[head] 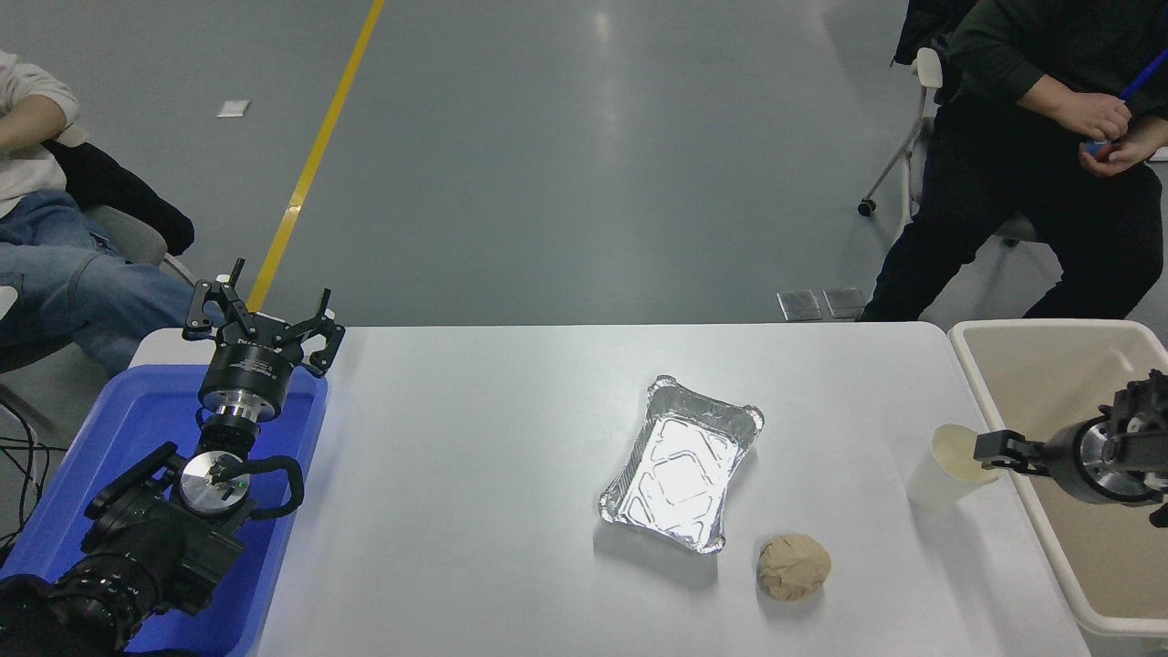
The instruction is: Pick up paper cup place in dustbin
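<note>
The white paper cup (935,470) stands upright near the table's right edge, its cream inside showing. My right gripper (996,452) comes in from the right edge, low over the dustbin, and its black tip is at the right side of the cup's rim. Whether it grips the cup does not show. The beige dustbin (967,345) stands just right of the table beside the cup. My left gripper (265,306) is parked open and empty at the lower left, above a blue tray.
A foil tray (703,403) lies at the table's middle right, with a tan paper ball (794,567) in front of it. The blue plastic tray (128,415) is at the left edge. People sit at the far left and far right.
</note>
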Controlling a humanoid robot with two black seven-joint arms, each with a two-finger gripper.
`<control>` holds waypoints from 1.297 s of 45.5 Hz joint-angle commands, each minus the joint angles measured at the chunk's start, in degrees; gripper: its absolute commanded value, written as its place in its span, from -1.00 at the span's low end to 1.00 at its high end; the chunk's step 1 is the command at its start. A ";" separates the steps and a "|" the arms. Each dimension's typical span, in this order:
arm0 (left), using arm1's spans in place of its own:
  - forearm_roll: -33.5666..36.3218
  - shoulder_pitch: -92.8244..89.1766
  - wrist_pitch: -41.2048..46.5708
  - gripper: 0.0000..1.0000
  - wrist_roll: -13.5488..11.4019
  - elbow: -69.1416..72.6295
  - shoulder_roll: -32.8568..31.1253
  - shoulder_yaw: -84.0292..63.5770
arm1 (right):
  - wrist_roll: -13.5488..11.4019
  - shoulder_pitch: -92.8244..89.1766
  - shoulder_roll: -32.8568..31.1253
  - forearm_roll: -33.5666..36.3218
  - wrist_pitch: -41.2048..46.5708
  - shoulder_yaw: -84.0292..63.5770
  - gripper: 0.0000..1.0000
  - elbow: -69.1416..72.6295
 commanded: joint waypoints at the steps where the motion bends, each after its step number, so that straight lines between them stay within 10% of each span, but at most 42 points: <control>1: 0.00 -0.03 0.00 0.98 -0.01 0.00 0.00 -0.02 | 0.09 -2.67 1.48 0.01 -3.50 2.97 0.95 -0.54; 8: 0.00 -0.03 0.00 0.98 -0.01 0.00 0.00 0.06 | 0.09 -3.37 3.68 -0.16 -5.52 2.97 0.53 -0.45; 23: 0.00 -0.03 0.00 0.98 -0.01 0.00 0.00 -0.02 | 0.09 -3.73 4.83 -0.78 -6.67 2.80 -1.00 -0.45; 59: 0.00 -0.03 0.00 0.98 -0.01 0.00 0.00 -0.02 | 0.35 11.03 -0.53 -0.95 -5.00 -3.26 -1.00 8.24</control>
